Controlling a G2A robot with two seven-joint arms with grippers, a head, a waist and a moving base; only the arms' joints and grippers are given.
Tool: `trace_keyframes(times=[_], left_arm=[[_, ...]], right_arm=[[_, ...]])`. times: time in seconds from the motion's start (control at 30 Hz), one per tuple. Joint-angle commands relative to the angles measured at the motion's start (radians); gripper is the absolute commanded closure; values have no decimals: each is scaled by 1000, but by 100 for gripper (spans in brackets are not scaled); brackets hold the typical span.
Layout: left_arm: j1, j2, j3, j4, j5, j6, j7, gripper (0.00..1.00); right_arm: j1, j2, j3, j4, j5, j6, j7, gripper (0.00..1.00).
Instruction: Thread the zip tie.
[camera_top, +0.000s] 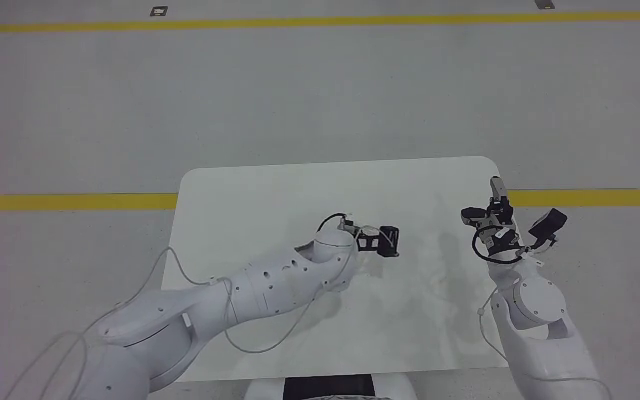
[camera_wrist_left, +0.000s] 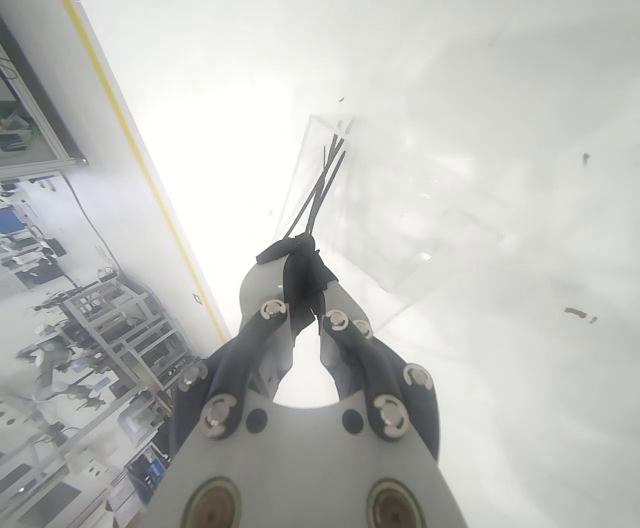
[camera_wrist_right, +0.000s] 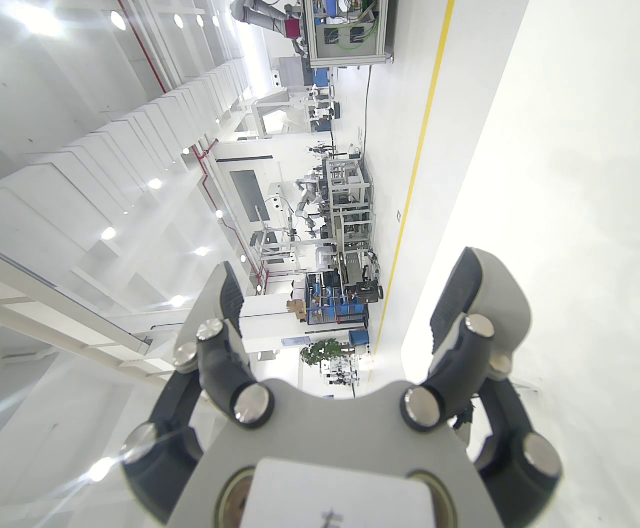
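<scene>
Black slender zip ties (camera_wrist_left: 320, 191) splay, pinched in the left tool (camera_wrist_left: 301, 248); right tool (camera_wrist_right: 345, 295) gapes empty.

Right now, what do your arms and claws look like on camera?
The left arm and right arm have glossy white rounded shells, thin cables looping alongside. The left claw and right claw share black linkages, silver pins, pale fingers with black pads.

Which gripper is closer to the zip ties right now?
Left. The left gripper is shut on the zip ties by the clear box. The right gripper hangs open near the edge of the table, apart from them and holding nothing.
</scene>
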Motion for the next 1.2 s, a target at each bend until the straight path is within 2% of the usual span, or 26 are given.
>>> trace_keyframes(times=[0.0,0.27,0.53,0.67,0.83,1.0,1.03,1.17], left_arm=[[4,5,-5,-18,0,-5,-8,100],[29,36,-29,-94,-5,-13,-63,100],[33,73,-44,-157,-24,-13,-95,100],[46,100,-91,-207,-26,-11,-107,100],[92,145,-173,-293,-9,-12,-126,100],[140,188,-235,-365,-6,-13,-125,100],[145,193,-237,-373,-8,-13,-120,100],[145,193,-237,-373,-8,-13,-120,100]], right_arm=[[0,0,0,0,0,0,0,0],[0,0,0,0,0,0,0,0],[0,0,0,0,0,0,0,0],[0,0,0,0,0,0,0,0],[0,0,0,0,0,0,0,0],[0,0,0,0,0,0,0,0],[0,0,0,0,0,0,0,0],[0,0,0,0,0,0,0,0]])
